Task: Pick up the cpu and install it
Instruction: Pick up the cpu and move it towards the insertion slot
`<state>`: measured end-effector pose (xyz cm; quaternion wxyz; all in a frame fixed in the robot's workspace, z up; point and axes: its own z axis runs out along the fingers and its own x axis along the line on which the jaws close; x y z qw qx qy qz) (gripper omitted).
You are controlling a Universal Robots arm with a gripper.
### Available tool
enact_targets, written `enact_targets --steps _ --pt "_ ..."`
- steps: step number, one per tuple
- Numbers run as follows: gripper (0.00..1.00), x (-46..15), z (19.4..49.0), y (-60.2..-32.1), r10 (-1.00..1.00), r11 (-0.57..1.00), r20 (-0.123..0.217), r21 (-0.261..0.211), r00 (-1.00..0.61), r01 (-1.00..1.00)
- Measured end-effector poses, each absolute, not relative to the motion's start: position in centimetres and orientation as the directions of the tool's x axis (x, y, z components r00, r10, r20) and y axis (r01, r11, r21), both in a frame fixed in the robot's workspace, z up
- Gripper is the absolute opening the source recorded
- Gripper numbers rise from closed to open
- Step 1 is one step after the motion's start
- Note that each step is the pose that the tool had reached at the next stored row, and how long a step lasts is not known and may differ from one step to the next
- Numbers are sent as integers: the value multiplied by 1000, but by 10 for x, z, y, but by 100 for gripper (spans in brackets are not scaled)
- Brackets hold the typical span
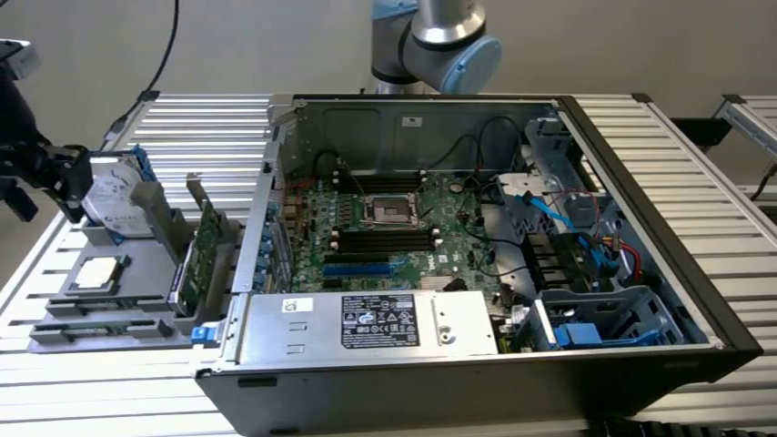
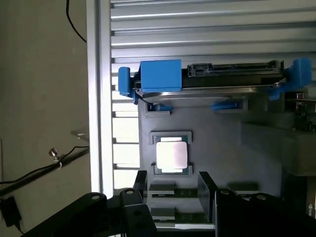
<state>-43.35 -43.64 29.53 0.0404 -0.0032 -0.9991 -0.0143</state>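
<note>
The cpu (image 2: pixel 171 154) is a small square chip with a dull silver top, lying flat in a recess of the grey holder tray (image 2: pixel 222 148). In the exterior view the cpu (image 1: pixel 97 271) sits at the left, outside the computer case. My gripper (image 2: pixel 173 192) hovers above the tray a little to one side of the chip, open, its black fingers (image 2: pixel 140 185) spread with nothing between them. The exterior view has the gripper (image 1: pixel 55 173) at its far left, beside the hard drive (image 1: pixel 116 196). The empty processor socket (image 1: pixel 388 209) lies on the motherboard inside the case.
A silver hard drive with blue bracket (image 2: pixel 163 74) stands upright in the tray just beyond the chip. Cards (image 1: pixel 200 246) stand on edge between the tray and the open case (image 1: pixel 486 364). Cables and a blue drive cage (image 1: pixel 601 319) crowd the case on the exterior view's right.
</note>
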Motion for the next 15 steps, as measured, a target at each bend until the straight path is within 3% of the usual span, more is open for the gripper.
enact_targets --steps 2,3,15 --pt "55 -433 292 -436 -6 1000 81 28 -997 -4" --pt "62 -433 290 -436 -10 1000 81 28 -997 -8" --pt "62 -434 268 -436 -27 999 81 28 -996 -24"
